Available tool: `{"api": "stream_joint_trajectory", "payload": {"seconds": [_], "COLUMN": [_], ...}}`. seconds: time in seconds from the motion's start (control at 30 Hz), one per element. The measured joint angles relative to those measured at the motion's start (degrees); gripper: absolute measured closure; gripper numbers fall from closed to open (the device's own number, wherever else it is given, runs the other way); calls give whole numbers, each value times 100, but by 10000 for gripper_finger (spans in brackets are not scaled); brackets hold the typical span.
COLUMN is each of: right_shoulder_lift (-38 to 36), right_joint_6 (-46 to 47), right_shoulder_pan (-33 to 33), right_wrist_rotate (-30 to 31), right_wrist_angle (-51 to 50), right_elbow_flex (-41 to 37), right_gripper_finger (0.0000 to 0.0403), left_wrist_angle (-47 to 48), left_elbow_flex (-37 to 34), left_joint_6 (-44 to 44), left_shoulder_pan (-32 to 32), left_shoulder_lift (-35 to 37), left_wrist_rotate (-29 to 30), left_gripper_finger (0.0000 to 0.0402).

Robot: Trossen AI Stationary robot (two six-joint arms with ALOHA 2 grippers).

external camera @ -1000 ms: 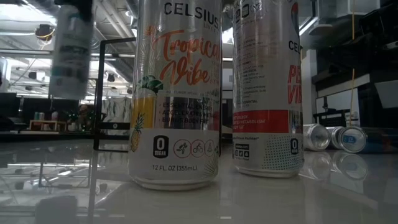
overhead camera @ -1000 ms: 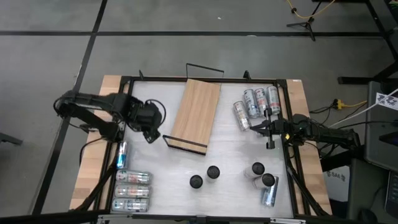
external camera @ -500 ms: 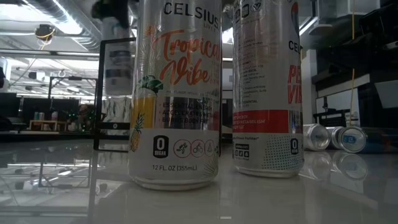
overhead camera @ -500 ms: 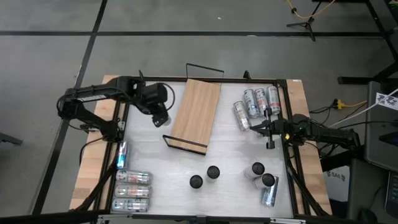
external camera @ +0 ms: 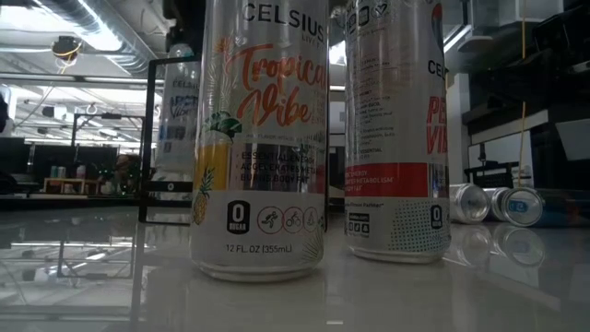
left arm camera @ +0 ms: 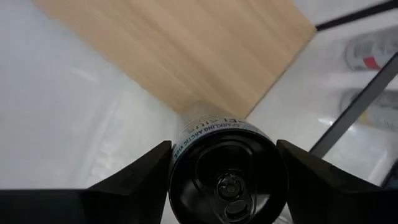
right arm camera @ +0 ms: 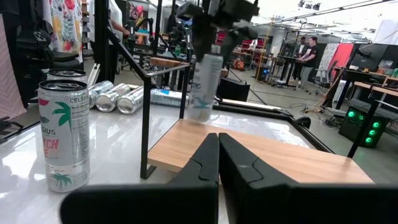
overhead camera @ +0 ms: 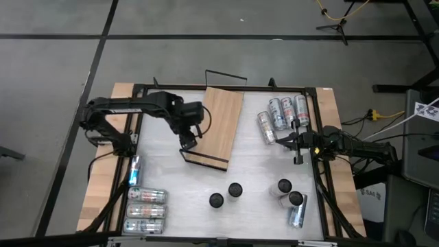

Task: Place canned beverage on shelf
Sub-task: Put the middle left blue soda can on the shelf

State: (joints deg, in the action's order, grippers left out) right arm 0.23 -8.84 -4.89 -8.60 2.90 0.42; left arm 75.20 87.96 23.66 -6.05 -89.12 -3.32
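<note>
My left gripper (overhead camera: 186,135) is shut on an upright white canned beverage with a black top (left arm camera: 227,168). It holds the can in the air at the left long edge of the shelf (overhead camera: 216,123), near the shelf's near end. The can also shows in the right wrist view (right arm camera: 204,87) and the low view (external camera: 180,111). The shelf is a light-wood board raised above the white table, with a black wire rail at each short end (overhead camera: 204,159). My right gripper (overhead camera: 281,141) is shut and empty at the table's right side, pointing toward the shelf. My left gripper pinches the can's side wall just below its top rim (left arm camera: 180,149) between its two fingers (left arm camera: 140,177), one on each side. The fingers come from above, pointing down. The can hangs upright below them, clear of the table and the board.
Several cans lie at the table's near left (overhead camera: 145,209) and one more by the left edge (overhead camera: 134,169). Upright cans stand near the front (overhead camera: 235,189) (overhead camera: 216,200) (overhead camera: 283,185). Lying cans sit at the far right (overhead camera: 281,113). Two upright cans stand close before the low camera (external camera: 263,138).
My left gripper has carried the can from the table's left side toward the right, up to the shelf's left edge. The can has stayed upright and clear of the table.
</note>
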Motion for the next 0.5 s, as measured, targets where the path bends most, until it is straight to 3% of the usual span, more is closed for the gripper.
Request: {"api": "stream_joint_trajectory", "payload": {"seconds": [0.5], "right_shoulder_lift": [0], "right_joint_6": [2], "right_shoulder_pan": [0], "right_wrist_rotate": [0], "right_wrist_angle": [0], "right_elbow_flex": [-1], "right_gripper_finger": [400], "left_wrist_angle": [-407], "left_elbow_flex": [0], "left_joint_6": [-1], "left_shoulder_pan": [107], "left_shoulder_lift": [-92], "left_wrist_rotate": [-177], "left_gripper_finger": [159]}}
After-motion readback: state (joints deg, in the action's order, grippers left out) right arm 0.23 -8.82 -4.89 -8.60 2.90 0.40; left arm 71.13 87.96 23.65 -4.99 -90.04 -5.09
